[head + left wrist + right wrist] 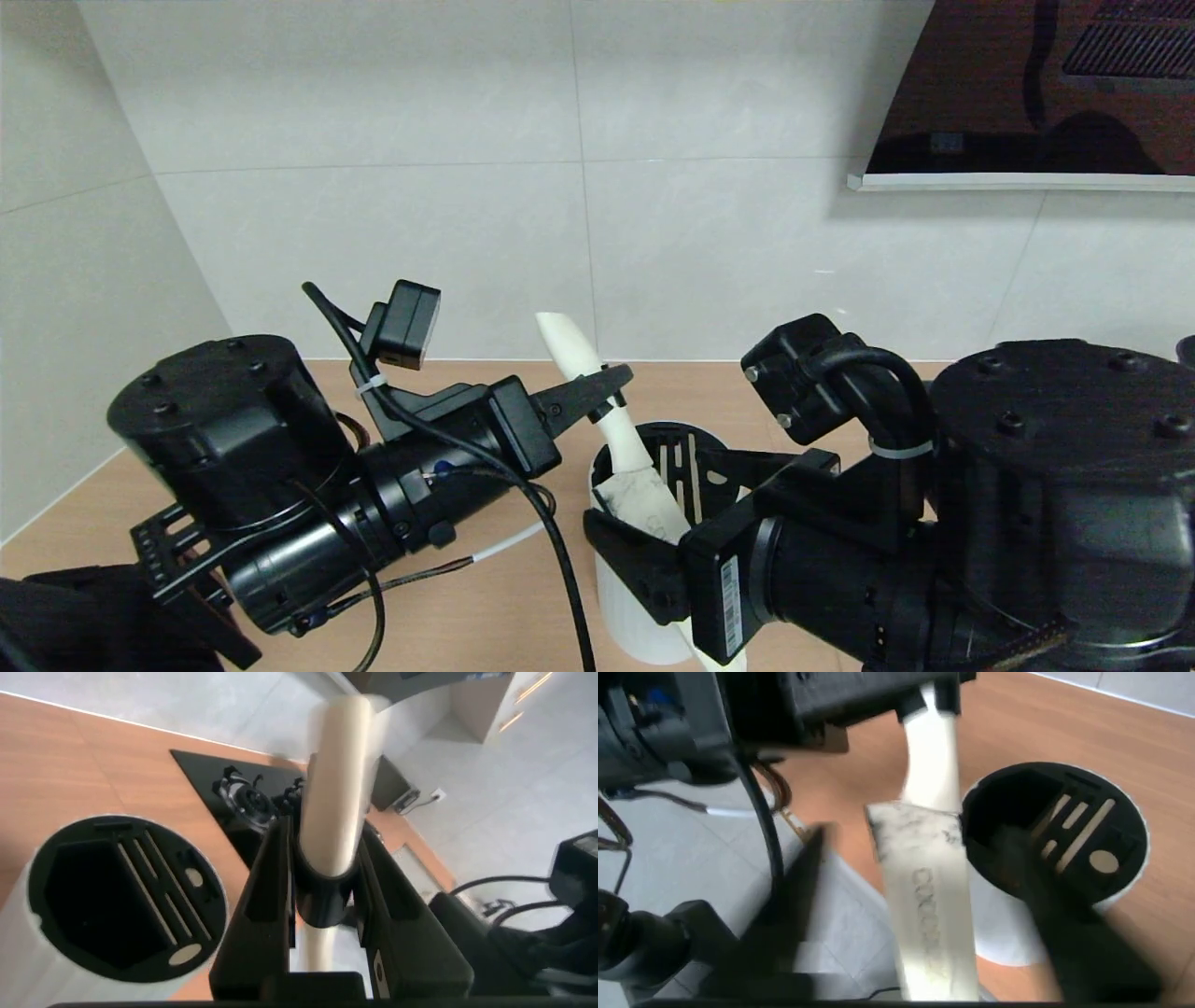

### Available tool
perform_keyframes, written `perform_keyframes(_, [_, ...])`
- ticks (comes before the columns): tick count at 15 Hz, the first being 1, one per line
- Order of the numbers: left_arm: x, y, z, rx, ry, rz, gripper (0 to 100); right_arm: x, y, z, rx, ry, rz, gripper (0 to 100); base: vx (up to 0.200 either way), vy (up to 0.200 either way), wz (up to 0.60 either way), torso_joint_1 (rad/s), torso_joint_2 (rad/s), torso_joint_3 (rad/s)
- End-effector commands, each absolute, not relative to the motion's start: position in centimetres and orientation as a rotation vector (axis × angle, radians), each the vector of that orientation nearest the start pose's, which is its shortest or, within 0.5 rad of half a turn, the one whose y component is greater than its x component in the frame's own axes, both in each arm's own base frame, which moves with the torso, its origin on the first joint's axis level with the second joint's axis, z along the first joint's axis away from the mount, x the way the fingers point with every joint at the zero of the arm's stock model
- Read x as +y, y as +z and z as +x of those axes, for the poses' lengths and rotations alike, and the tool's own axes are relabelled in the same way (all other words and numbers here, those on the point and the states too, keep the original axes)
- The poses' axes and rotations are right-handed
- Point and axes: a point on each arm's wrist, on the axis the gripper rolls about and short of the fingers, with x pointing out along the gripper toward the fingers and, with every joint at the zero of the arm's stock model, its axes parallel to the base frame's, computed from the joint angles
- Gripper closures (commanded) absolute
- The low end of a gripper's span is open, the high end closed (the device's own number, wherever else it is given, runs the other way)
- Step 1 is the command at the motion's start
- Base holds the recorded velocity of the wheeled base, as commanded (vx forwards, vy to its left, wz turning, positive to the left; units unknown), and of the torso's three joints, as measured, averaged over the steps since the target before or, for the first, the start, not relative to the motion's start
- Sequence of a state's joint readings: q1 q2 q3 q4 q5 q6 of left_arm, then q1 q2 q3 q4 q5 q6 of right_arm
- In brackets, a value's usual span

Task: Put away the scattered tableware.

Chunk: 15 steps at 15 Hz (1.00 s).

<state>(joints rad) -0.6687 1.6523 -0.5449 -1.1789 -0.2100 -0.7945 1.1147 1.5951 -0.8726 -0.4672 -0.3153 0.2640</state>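
The left gripper (607, 392) has its fingers (271, 896) closed on the white handle of a knife (616, 439), clamping it from both sides about midway along its length. The knife is held in the air, tilted, with the rounded handle end up toward the back wall and the blade slanting down toward the robot. The blade is whitish with grey smudges and some print on its flat. It passes beside the near rim of the holder (672, 448), outside it, not in any slot.

The right gripper (915, 859) is open. Its fingers (799, 915) stand spread on either side of the blade and apart from it.

The holder is a white upright cylinder with a black top cut by several long slots and a round hole. It stands on a wood-toned tabletop (93, 504).

The tabletop meets a wall (373, 187) of pale grey tiles behind the holder and another tiled wall at the robot's left. A dark glossy hood (1027, 93) hangs on the back wall at upper right. In the left wrist view a black hob (234, 793) is set into the tabletop beyond the holder.

The holder stands well apart from both walls, with bare tabletop to its left and behind it.
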Motion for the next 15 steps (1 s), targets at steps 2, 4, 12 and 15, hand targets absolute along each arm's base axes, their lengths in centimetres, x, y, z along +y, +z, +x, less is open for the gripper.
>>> perform_keyframes(2, [-17.2,18.7,21.1,0.257,-0.848,-0.763,100,25.3,21.6,13.4,0.299,0.754,0.074,0,0.0,0.0,0.0,0.0,0.0,0.0])
perform_keyframes(4, [-17.0,19.2,21.6,0.226,-0.824,-0.764,100,24.8,21.9,13.8,0.282,0.714,0.077,0,0.0,0.0,0.0,0.0,0.0,0.0])
perform_keyframes(12, [-12.5,28.2,20.9,0.002,-0.394,-0.692,100,21.3,23.2,17.5,0.219,0.549,0.082,0,0.0,0.0,0.0,0.0,0.0,0.0])
perform_keyframes(15, [-11.1,28.5,19.6,-0.021,-0.351,-0.557,100,20.8,23.2,18.1,0.217,0.523,0.083,0,0.0,0.0,0.0,0.0,0.0,0.0])
